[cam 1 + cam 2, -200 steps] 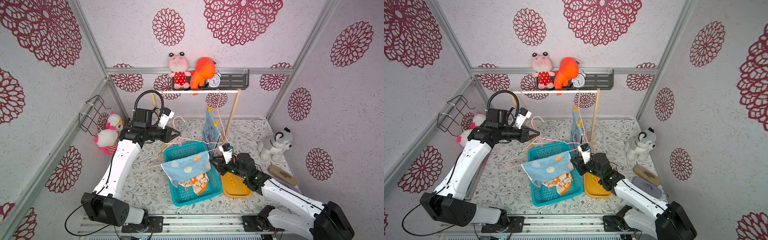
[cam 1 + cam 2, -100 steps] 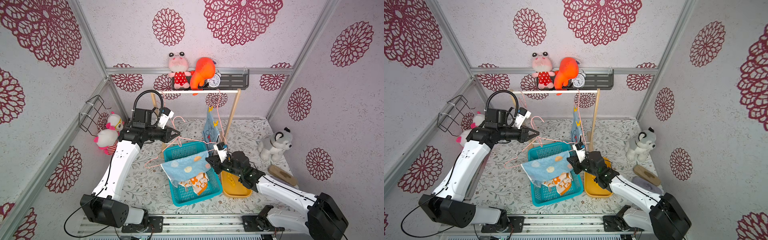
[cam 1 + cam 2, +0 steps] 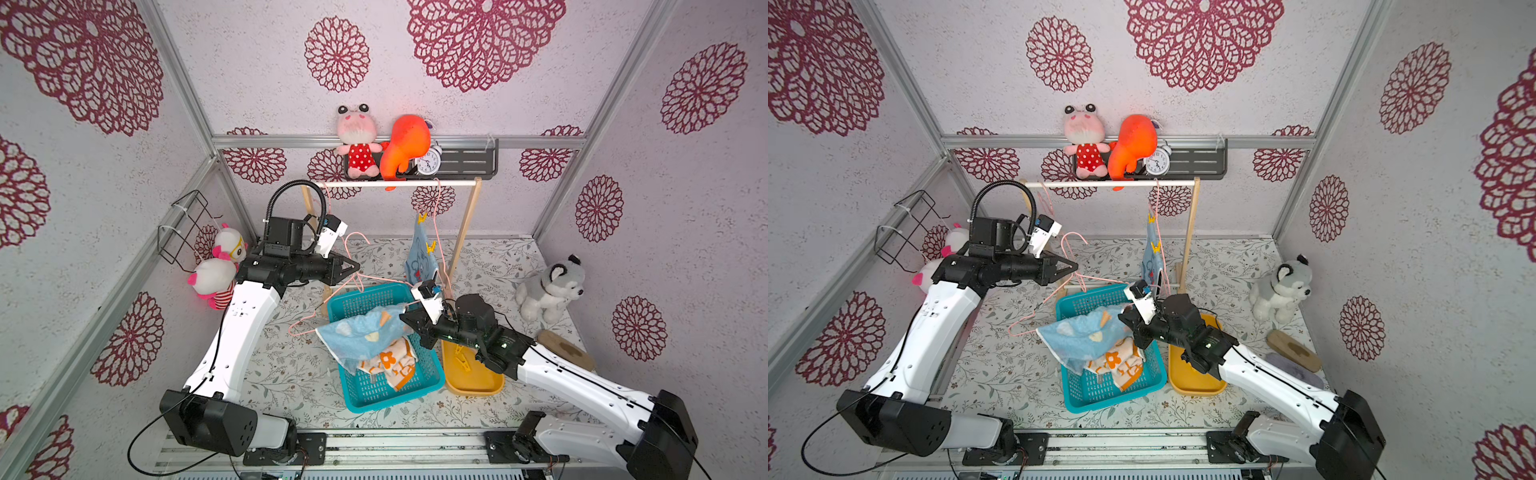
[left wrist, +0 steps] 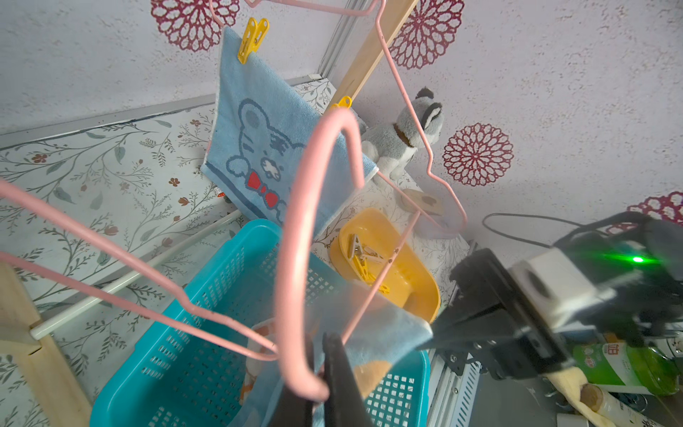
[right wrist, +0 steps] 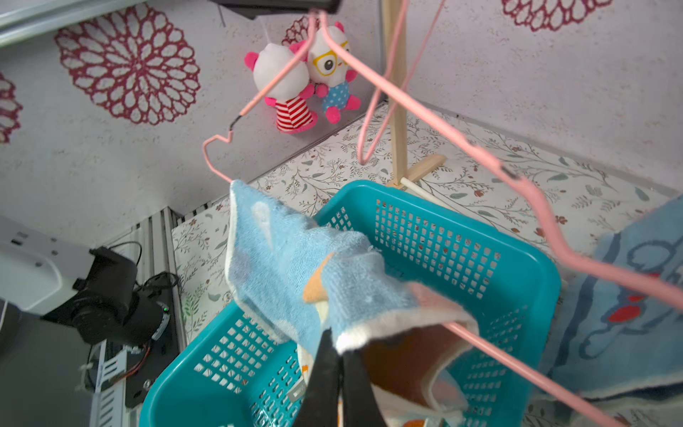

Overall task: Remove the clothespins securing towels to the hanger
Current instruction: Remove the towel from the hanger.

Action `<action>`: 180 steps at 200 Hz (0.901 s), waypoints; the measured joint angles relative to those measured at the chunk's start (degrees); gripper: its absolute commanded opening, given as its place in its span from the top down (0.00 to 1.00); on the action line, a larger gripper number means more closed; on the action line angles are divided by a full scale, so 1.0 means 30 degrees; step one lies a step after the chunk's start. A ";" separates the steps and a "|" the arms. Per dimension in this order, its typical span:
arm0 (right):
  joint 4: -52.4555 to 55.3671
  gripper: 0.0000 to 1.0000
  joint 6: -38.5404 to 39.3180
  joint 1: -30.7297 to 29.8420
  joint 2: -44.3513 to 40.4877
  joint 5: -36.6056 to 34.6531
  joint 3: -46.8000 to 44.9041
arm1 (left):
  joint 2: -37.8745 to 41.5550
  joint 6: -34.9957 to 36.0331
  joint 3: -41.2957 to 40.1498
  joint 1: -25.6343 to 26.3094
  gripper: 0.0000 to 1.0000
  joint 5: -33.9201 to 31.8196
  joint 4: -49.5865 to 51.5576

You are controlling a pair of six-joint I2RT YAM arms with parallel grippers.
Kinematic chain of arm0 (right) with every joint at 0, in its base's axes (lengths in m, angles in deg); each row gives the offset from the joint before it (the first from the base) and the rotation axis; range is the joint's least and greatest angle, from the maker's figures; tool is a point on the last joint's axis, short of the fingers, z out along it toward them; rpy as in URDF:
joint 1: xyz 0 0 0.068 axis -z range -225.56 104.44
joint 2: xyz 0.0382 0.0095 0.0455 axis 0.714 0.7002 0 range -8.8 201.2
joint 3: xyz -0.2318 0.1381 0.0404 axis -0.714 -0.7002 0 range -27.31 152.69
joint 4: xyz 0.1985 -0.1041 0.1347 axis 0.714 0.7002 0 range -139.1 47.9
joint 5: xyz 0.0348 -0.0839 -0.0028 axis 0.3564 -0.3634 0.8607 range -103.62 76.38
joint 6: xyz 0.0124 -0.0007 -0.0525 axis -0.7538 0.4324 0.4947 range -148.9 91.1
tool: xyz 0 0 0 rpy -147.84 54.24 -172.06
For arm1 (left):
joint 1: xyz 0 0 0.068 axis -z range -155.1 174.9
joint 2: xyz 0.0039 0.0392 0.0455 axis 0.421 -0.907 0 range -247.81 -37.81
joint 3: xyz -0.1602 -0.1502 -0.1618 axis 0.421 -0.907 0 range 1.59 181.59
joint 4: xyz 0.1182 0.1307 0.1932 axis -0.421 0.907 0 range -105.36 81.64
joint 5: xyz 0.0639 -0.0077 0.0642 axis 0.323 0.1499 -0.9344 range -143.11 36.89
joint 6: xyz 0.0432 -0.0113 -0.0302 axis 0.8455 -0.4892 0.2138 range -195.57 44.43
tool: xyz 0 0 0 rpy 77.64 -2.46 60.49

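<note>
I see pale walls [image 3: 266, 95] with crimson rosettes and a leaf-printed floor [image 3: 494, 266]. The back shelf [image 3: 471, 161] looks like black metal.

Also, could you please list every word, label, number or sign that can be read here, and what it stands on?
Nothing reads with certainty.
Alarm clock dial: numerals, too small to read.
Bottle label: dark characters, too blurred to quote.
Grey tag in the teal basket: too small to read.
</note>
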 measured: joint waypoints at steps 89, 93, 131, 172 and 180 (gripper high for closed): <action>0.7176 1.00 0.5100 -0.1297 0.3891 0.0976 1.4520 | 0.0000 -0.0233 -0.0532 0.0029 1.00 -0.1195 -0.0481; 0.7439 1.00 0.5231 -0.1399 0.4036 0.0984 1.4943 | 0.0000 -0.0262 -0.0612 0.0036 1.00 -0.1421 -0.0576; 0.9114 1.00 0.5887 -0.2084 0.4772 0.0976 1.7449 | -0.0007 -0.0794 -0.0947 0.0036 1.00 -0.3424 -0.1188; 1.0375 1.00 0.6353 -0.2710 0.5180 0.0867 1.9081 | -0.0007 -0.1224 -0.1217 0.0044 1.00 -0.5253 -0.1880; 1.0571 1.00 0.6433 -0.2820 0.5260 0.0801 1.9387 | -0.0007 -0.1224 -0.1217 0.0073 1.00 -0.5639 -0.1887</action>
